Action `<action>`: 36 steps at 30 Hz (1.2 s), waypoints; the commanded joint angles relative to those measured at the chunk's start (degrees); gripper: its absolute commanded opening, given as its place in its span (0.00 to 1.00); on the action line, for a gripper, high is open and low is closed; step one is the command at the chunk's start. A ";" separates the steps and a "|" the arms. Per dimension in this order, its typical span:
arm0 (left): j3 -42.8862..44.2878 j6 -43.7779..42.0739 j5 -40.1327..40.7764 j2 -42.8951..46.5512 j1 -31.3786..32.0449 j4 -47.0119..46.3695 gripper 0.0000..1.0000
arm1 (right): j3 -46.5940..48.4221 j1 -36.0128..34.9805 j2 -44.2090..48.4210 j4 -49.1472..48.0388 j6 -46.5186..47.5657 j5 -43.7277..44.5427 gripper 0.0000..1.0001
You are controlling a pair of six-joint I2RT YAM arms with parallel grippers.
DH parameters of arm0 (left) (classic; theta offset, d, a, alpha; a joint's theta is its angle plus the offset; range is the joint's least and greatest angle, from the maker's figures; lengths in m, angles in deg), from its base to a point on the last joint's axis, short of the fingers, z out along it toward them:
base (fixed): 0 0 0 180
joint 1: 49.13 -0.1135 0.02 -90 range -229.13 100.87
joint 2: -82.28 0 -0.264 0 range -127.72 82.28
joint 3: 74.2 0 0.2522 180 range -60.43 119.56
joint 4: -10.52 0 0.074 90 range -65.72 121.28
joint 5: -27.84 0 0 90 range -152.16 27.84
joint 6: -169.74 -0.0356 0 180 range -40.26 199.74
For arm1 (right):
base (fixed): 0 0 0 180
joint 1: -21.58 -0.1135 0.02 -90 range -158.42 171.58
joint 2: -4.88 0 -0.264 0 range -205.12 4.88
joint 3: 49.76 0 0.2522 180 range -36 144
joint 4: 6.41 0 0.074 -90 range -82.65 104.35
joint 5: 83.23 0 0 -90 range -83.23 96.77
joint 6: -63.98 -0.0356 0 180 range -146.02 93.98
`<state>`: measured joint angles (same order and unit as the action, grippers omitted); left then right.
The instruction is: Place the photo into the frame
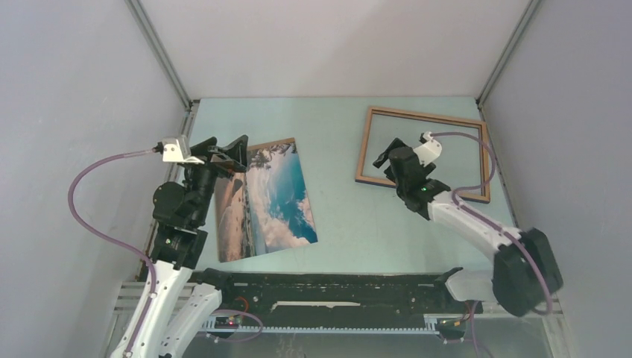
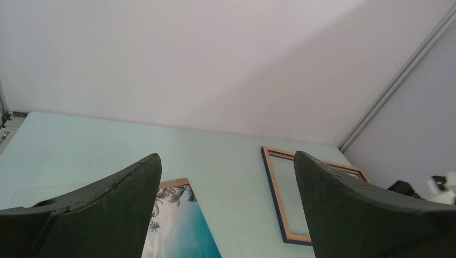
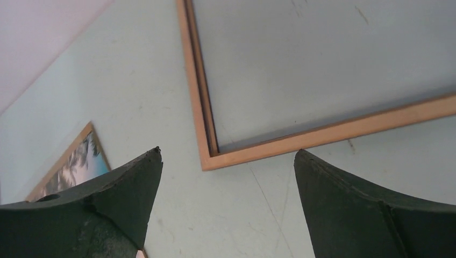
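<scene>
The photo [image 1: 272, 201], a beach print with blue sea and palm trees at its far edge, lies flat on the table's left half. It also shows in the left wrist view [image 2: 172, 226] and the right wrist view [image 3: 80, 161]. The frame [image 1: 363, 145], thin light wood, lies flat at the back right with the table showing through it. My left gripper [image 1: 226, 147] hovers open over the photo's far left corner, its jaws [image 2: 226, 161] empty. My right gripper [image 1: 386, 170] hangs open above the frame's near left corner [image 3: 207, 107], with nothing between the jaws [image 3: 228, 156].
Grey walls close in the pale green table [image 1: 343, 224] on the left, back and right. A black rail [image 1: 335, 287] runs along the near edge between the arm bases. The right arm's cable [image 1: 488, 160] loops over the frame's right side.
</scene>
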<state>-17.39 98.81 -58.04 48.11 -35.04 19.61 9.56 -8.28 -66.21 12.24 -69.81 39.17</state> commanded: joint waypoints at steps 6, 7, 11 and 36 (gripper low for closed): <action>1.93 1.72 -1.83 -2.52 -0.37 1.25 1.00 | 10.41 4.15 -15.85 8.93 -31.46 1.83 0.95; 2.07 1.88 -2.05 -2.56 -0.33 1.37 1.00 | 12.48 3.58 -17.89 11.56 -31.87 3.31 0.96; 2.63 2.52 -2.25 -3.21 -0.38 2.16 1.00 | 22.52 5.44 -26.96 33.24 -43.54 1.79 0.93; 2.75 3.58 -2.24 -4.96 0.09 2.74 1.00 | 27.31 8.36 -39.32 39.41 -42.26 -8.94 0.63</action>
<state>-17.30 101.37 -59.57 43.19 -35.02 22.37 36.82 0.59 -104.41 50.20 -111.05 30.83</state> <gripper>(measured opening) 0.996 0.657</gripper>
